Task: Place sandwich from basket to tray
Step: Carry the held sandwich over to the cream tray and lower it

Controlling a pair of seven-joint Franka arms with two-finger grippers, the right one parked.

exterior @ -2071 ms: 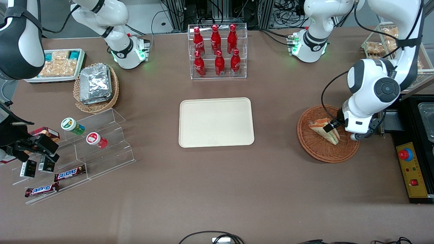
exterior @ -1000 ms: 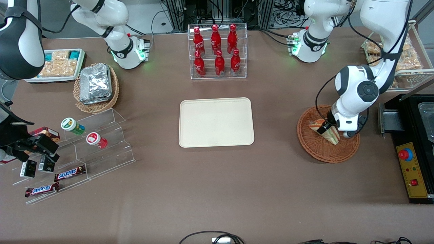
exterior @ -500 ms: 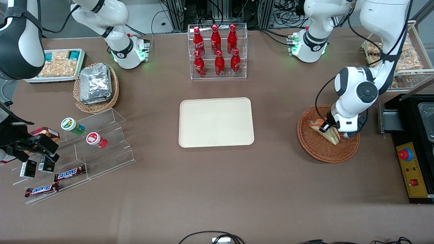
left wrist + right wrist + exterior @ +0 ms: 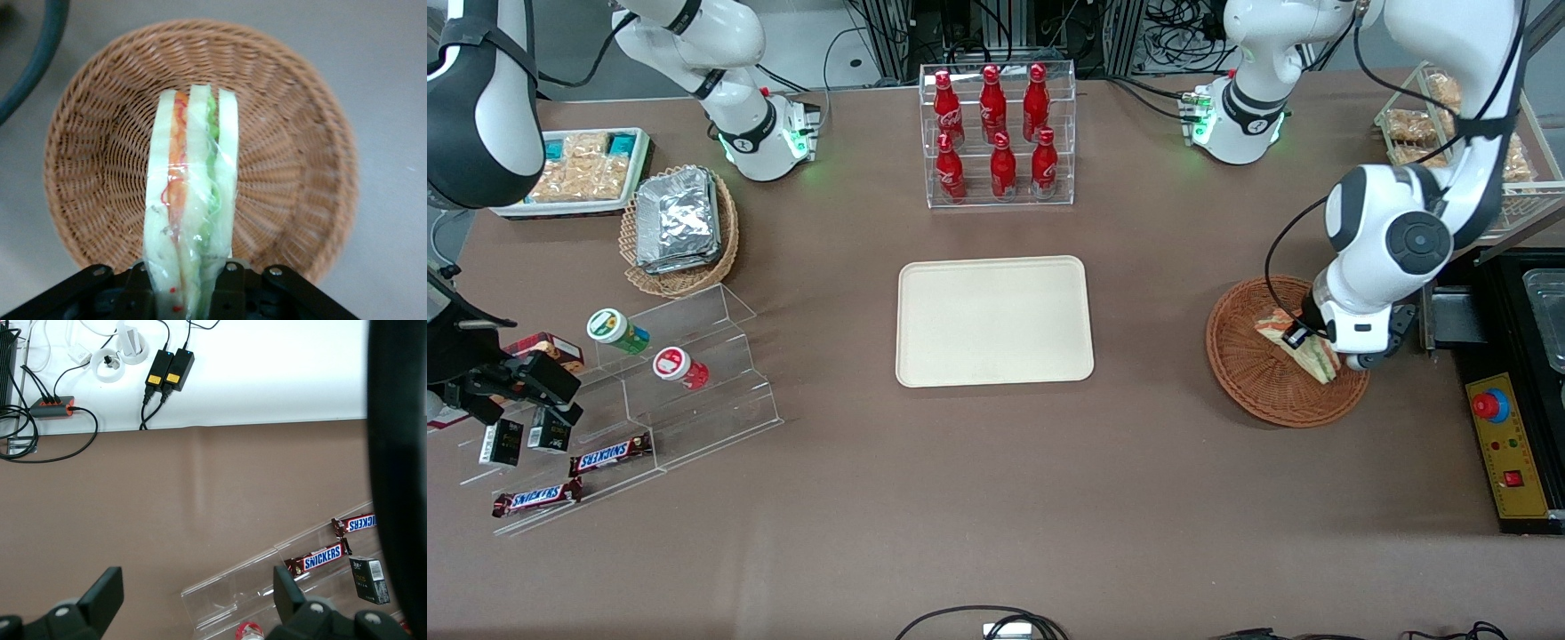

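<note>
The sandwich (image 4: 1309, 354), a clear-wrapped wedge of pale bread with orange, red and green filling, is held over the reddish-brown wicker basket (image 4: 1254, 387). My left gripper (image 4: 1300, 340) is shut on its wide end. In the left wrist view the sandwich (image 4: 190, 193) stands on edge between the black fingers (image 4: 230, 290) of the gripper (image 4: 188, 293), with the basket (image 4: 293, 167) under it. The cream-beige tray (image 4: 994, 320) lies bare at the table's middle, toward the parked arm's end from the basket.
A clear rack of red bottles (image 4: 996, 133) stands farther from the camera than the tray. A black control box (image 4: 1507, 444) and a wire rack of bagged snacks (image 4: 1485, 151) stand beside the basket. A tan basket of foil packs (image 4: 680, 227) and an acrylic stand (image 4: 685, 382) lie toward the parked arm's end.
The gripper has shifted a little toward the working arm's end of the table, carrying the sandwich with it. The wrist is lower above the basket.
</note>
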